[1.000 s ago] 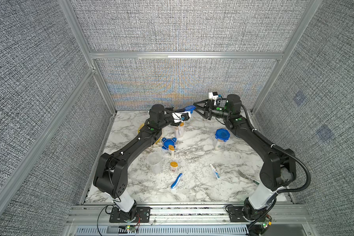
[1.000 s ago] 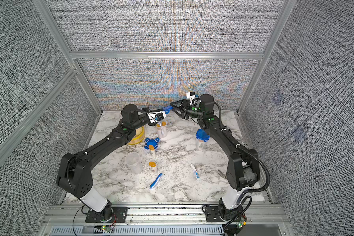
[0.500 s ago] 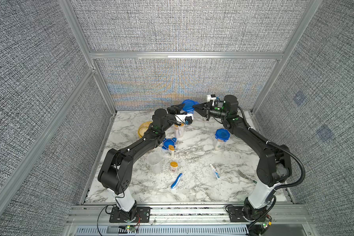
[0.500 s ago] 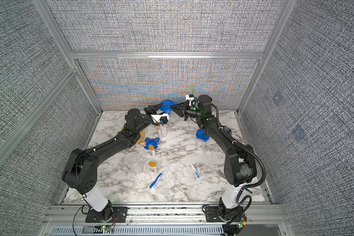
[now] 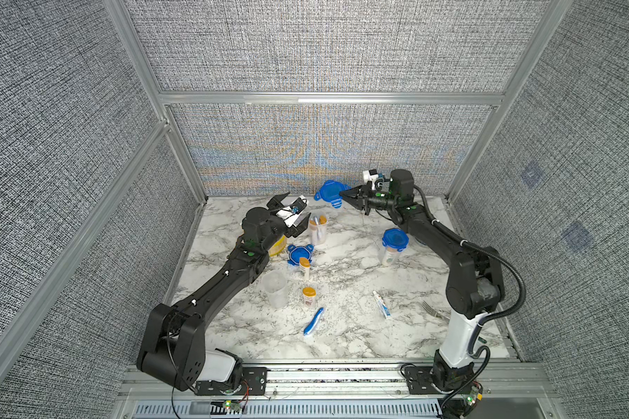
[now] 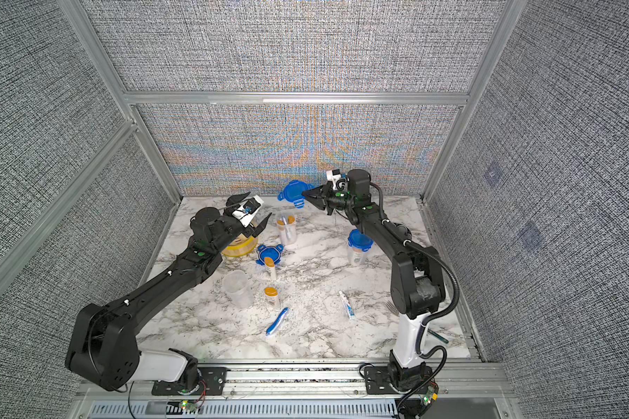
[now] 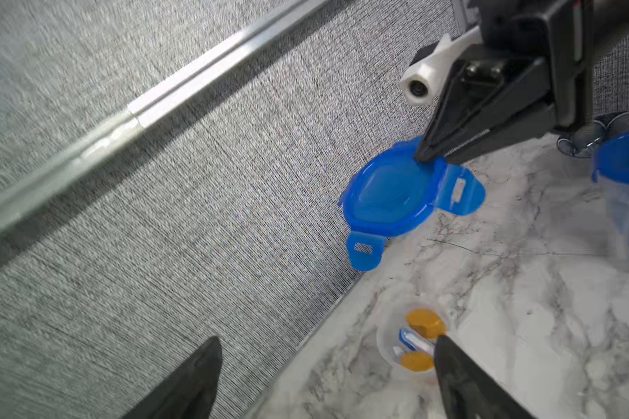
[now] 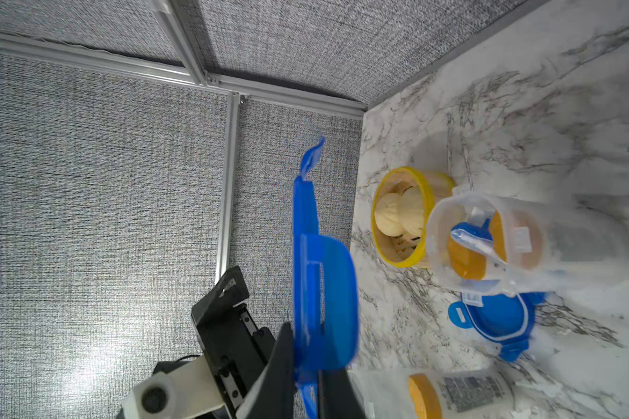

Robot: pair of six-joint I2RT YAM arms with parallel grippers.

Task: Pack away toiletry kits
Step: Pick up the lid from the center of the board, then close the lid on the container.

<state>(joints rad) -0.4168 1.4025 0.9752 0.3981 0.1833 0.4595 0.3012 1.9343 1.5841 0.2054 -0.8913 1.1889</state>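
Right gripper [image 5: 341, 196] pinches the blue lid [image 5: 328, 190] on edge near the table's [image 5: 345, 344] back edge — open jar [image 5: 317, 228] stands frontward, beside the empty, wide-spread left gripper [image 5: 293, 211].

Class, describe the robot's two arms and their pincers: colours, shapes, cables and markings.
Both the left arm and right arm are matte black links above a white lowest segment, with small green marks. A ribbed black hose loops beside the right arm. The left pincer and right pincer have black fingers tapering to points, with a white camera mount behind.
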